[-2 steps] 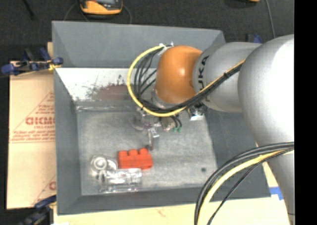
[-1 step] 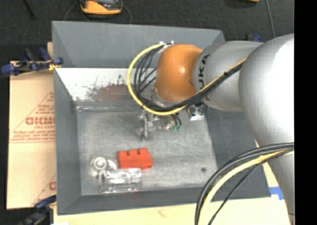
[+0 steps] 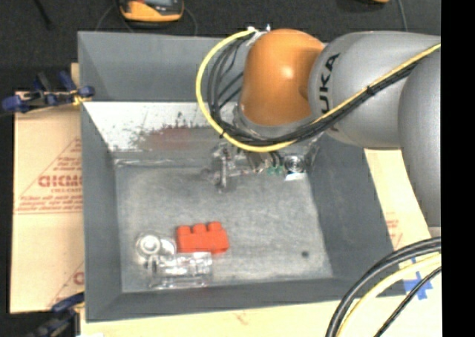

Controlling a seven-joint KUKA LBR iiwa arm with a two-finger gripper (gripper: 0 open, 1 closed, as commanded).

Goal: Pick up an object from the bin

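Approach looks to me the step in hand: the gripper (image 3: 223, 168) hangs over the far middle of the bin (image 3: 96, 180), claw state I cannot tell, well apart from the red toy brick (image 3: 201, 238) near-left, where I must steer and descend.

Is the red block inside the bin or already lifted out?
Inside. The red block lies on the bin floor beside a clear plastic piece, apart from the gripper.
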